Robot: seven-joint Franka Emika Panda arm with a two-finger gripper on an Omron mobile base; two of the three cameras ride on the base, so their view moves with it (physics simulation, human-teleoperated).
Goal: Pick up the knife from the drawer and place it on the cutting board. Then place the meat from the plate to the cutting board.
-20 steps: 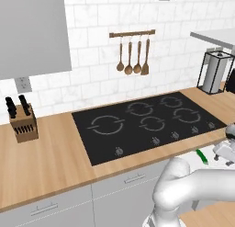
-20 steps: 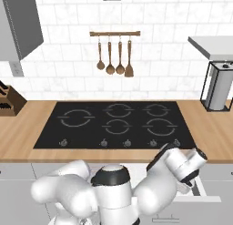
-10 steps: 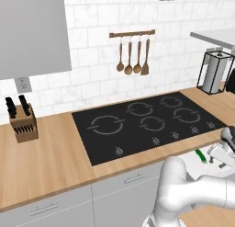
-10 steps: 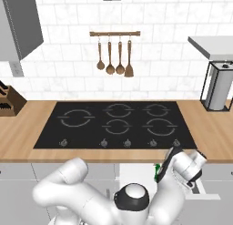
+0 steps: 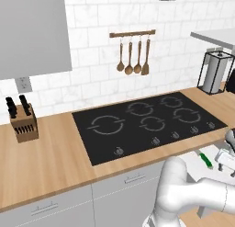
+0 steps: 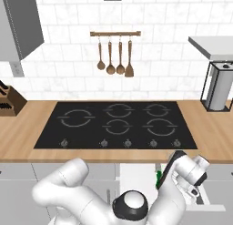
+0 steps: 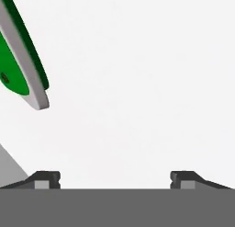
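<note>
Left base view: one knife (image 5: 206,160) lying in the open drawer (image 5: 195,168) below the worktop's (image 5: 41,166) front edge, right of the hob (image 5: 147,122); green handle showing, blade hidden. Gripper (image 5: 225,158) low over the drawer, just beside the handle. One knife block (image 5: 24,125) near the worktop's back left, black handles standing in it. Four wooden utensils (image 5: 133,58) hanging from one rail on the wall. One stand (image 5: 213,72) at the back right corner.

Right base view: green of the knife (image 6: 159,178) peeking beside the wrist, inside the white drawer (image 6: 136,176). Hob (image 6: 116,124) with five rings, five knobs along its front.

Hand view: fingers (image 7: 46,178) spread wide, nothing between them, bare drawer floor (image 7: 137,83) ahead. Handle end of the knife (image 7: 20,70) off to the upper left, outside the gap, not touched.

Likely light, stiff and smooth, so apt to slip or swivel if pinched near one end. Best taken across the handle, near its middle, clear of the blade. Needs re-centring first.
</note>
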